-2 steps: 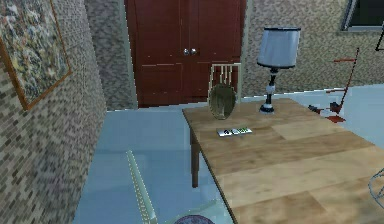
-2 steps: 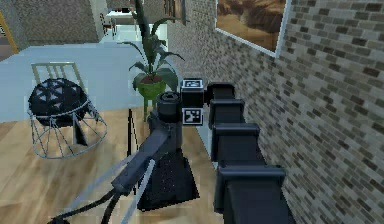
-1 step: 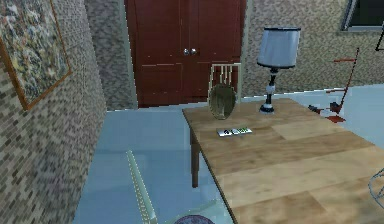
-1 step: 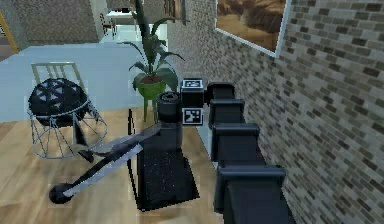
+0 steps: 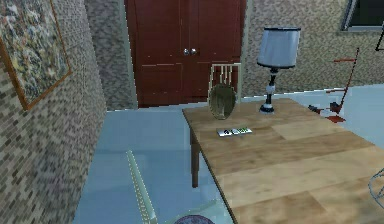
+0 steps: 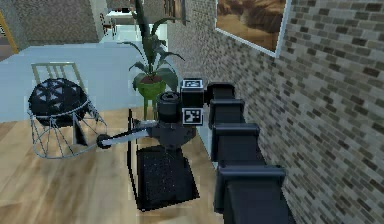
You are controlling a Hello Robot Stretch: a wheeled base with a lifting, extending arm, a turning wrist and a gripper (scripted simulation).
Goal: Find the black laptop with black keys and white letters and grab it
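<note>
Sideways from the robot, the arm [image 6: 240,150] rises as a dark square bar along the brick wall [image 6: 330,110] and ends at two small white squares [image 6: 191,85] with black marks. Left of them sits the end effector [image 6: 108,142], a dark body with two thin fingers [image 6: 120,139] reaching toward the arm side view's left over the wooden bench [image 6: 60,190]. I cannot tell whether those fingers are apart or together. I also cannot tell whether they hold anything, because a thing lies on the bench right at them. That thing is the black laptop [image 6: 165,182], a flat dark slab with a faint grid of keys. It lies on the bench just below the end effector's body in the picture and just left of the arm. Its lettering is too small to make out. On the bench stands a wire basket [image 6: 60,110] with a dark ball in it, and beyond it a potted plant [image 6: 150,60]. A framed picture [image 6: 250,20] hangs on the brick wall. Ahead, in the forward view, the bench carries a lamp [image 5: 277,55] with a pale shade and a small black-and-white flat item [image 5: 235,131]. A wooden chair [image 5: 224,85] stands at its far edge before red double doors [image 5: 185,50], and a wood-framed picture [image 5: 30,50] hangs on the wall at that view's left.
</note>
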